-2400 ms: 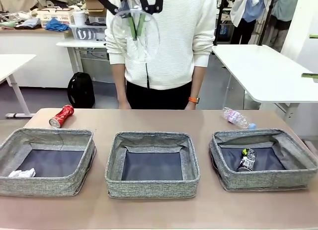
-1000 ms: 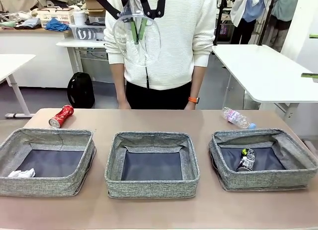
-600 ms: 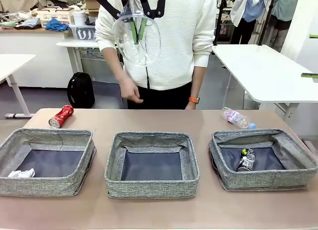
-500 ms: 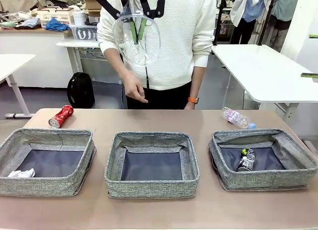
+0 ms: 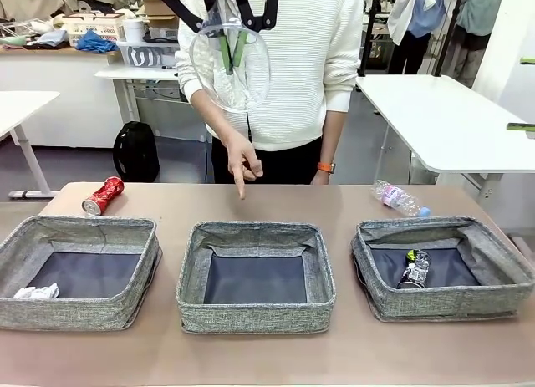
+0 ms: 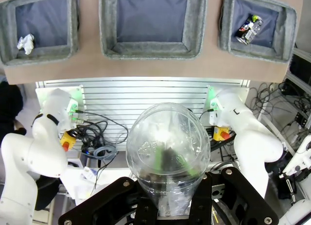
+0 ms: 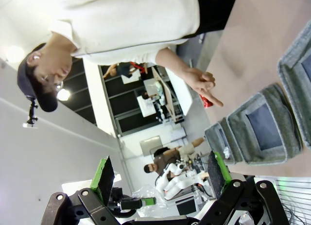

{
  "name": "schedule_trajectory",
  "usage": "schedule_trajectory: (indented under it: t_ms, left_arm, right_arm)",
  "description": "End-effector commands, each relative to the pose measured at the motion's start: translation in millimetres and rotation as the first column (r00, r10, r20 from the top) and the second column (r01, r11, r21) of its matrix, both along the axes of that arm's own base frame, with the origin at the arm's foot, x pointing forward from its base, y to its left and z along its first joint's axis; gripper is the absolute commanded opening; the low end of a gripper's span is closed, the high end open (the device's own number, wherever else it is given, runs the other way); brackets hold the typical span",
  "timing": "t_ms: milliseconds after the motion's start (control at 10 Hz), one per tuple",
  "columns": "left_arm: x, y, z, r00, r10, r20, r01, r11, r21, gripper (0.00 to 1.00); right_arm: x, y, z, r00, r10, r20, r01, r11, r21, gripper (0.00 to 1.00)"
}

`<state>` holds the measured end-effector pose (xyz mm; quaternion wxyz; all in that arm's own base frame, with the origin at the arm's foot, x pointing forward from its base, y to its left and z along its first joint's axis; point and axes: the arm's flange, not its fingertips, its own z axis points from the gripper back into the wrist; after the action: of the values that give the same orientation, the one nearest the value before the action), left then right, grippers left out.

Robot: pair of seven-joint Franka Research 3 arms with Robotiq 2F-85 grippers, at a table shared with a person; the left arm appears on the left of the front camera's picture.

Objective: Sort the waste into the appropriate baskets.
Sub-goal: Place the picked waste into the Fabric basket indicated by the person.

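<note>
Person's hand has dropped, pointing toward middle grey woven basket; left jaws clamp clear plastic cup, right jaws apart.

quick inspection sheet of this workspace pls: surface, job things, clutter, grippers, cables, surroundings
surface: brown table, bare around the baskets
job's things: left basket holds crumpled white paper ball; middle basket empty; right basket holds dark crushed can; crushed red can and clear bottle with blue cap lie on the table behind the baskets
clutter: nothing seen
grippers: left gripper shut on clear plastic cup, high above the table; right gripper open, holding nothing
cables: loose cables by the arm bases
surroundings: person's hand points down towards the middle basket; white side table; black backpack on the floor
</note>
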<state>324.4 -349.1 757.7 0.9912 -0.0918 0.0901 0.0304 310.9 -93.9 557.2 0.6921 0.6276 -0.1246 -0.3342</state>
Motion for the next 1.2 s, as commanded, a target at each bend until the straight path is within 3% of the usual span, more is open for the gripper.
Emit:
schedule_trajectory:
  t_ms: [0,600,700,900,1100]
  left_arm:
    - [-5,3,-3,1.0,0.004,0.002,-0.004,1.0,0.008,0.05]
    - [0,0,0,1.0,0.0,0.0,0.0,1.0,0.0,0.05]
    - [1,-4,-35,0.994,0.103,0.043,-0.106,0.991,0.08,0.05]
    - [4,3,-118,0.988,0.14,0.064,-0.145,0.986,0.082,0.05]
    - [9,14,-172,0.99,0.127,0.066,-0.13,0.991,0.042,0.05]
  right_arm:
    - [3,1,1,0.999,0.003,0.032,-0.003,1.0,0.008,1.0]
    - [3,1,1,0.999,0.003,0.032,-0.003,1.0,0.008,1.0]
    - [3,1,1,0.999,0.003,0.032,-0.003,1.0,0.008,1.0]
    - [3,1,1,0.999,0.003,0.032,-0.003,1.0,0.008,1.0]
    - [3,1,1,0.999,0.003,0.032,-0.003,1.0,0.008,1.0]
